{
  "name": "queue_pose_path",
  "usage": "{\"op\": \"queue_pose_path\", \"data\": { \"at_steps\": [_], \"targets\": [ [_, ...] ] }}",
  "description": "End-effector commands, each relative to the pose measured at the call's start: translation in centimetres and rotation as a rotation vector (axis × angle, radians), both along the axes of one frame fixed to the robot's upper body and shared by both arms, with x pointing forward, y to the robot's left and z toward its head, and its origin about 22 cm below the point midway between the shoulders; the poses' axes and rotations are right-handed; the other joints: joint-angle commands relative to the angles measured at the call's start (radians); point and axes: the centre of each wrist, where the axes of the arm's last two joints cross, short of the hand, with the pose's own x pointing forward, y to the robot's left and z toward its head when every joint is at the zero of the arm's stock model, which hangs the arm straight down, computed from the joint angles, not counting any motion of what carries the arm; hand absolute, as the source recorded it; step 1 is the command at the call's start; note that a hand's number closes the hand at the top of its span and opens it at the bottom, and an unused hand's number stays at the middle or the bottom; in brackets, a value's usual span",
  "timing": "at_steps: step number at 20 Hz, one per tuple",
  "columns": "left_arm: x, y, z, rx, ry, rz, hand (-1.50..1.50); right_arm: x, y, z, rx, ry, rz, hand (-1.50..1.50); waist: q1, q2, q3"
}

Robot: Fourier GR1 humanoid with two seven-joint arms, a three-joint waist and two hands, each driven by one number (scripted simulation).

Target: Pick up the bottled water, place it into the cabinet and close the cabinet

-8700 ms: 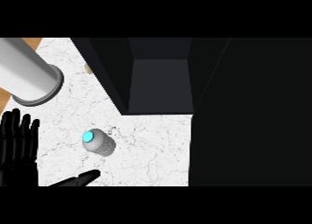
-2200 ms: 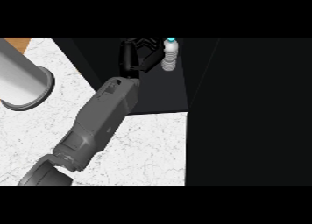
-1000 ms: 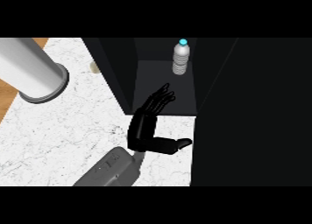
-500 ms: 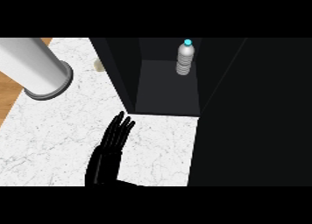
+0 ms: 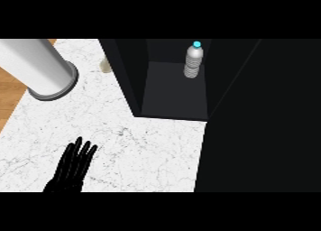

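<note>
Bottle in the cabinet, door open

Marble counter point(image 5: 143, 149) spreads below me, white with fine grey veins, its left edge giving way to a strip of warm wood floor point(image 5: 6, 97). At the upper left stands a tall grey cylinder point(image 5: 40, 67), smooth and matte, with a darker ring round its base. A small pale object shows just beside the cabinet's left wall, too little of it visible to name.

Black cabinet point(image 5: 173, 97) fills the upper middle and right, its interior open toward me, dark flat panels meeting at sharp corners. Far back on its floor the bottle point(image 5: 194, 61) stands upright: clear, ribbed plastic with a bright cyan cap.

One of my hands point(image 5: 73, 169) lies low at the left over the marble, black, fingers straight and held together, holding nothing, well apart from the cabinet. Which hand it is I cannot tell.
</note>
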Motion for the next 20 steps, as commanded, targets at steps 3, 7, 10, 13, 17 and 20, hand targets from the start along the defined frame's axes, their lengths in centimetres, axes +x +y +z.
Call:
{"op": "queue_pose_path", "data": {
  "at_steps": [3, 7, 10, 13, 17, 20],
  "targets": [
    [-2.9, 4.7, 1.4, 0.008, -0.035, 0.009, -1.5, 0.5, 1.9, 4.4, -0.08, -0.143, 0.086, 1.5, 0.016, 0.01, 0.0],
    [-2.8, 7.1, 2.1, 0.013, -0.055, -0.014, -1.5, 0.5, 2.8, 4.6, -0.067, -0.064, 0.107, 1.5, 0.021, 0.023, -0.003],
    [-3.5, 8.3, 2.8, 0.014, -0.048, -0.047, -1.5, 0.9, 3.4, 4.0, -0.066, -0.024, 0.149, 1.5, 0.039, 0.028, -0.003],
    [-3.8, 9.4, 2.5, 0.018, -0.059, -0.058, -1.5, 2.5, 3.7, 3.4, -0.114, -0.095, 0.211, 1.5, 0.07, 0.035, -0.004],
    [-3.4, 10.3, 3.5, 0.018, -0.065, -0.073, -1.5, 3.7, 4.2, 3.7, -0.188, -0.133, 0.289, 1.5, 0.085, 0.037, -0.005],
    [-3.5, 10.6, 3.3, 0.024, -0.07, -0.079, -1.5, 4.6, 4.8, 3.0, -0.217, -0.128, 0.306, 1.5, 0.097, 0.039, -0.009]
  ]
}}
